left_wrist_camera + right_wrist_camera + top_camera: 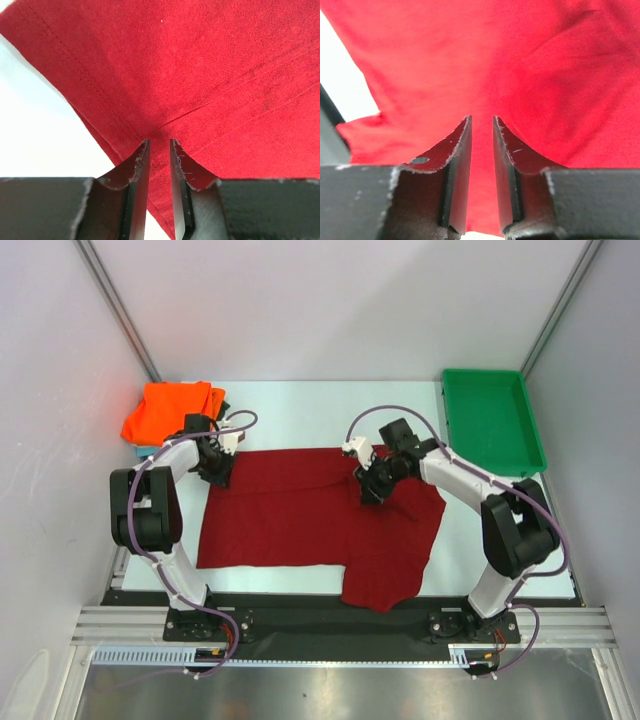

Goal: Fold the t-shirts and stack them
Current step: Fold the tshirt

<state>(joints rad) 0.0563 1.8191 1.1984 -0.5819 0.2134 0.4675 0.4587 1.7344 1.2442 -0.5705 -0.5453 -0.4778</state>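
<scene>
Top cam: fixed, high behind the 2 arm bases, looks down and fwd over the whole table. L wrist cam: looks along L gripper, v. close to the maroon shirt. R wrist cam: same along R gripper. All 3 views share that shirt.

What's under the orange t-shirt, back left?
A teal-blue cloth edge peeks out beneath the orange t-shirt on its near-left side. The rest is covered, so its shape is unknown.
</scene>
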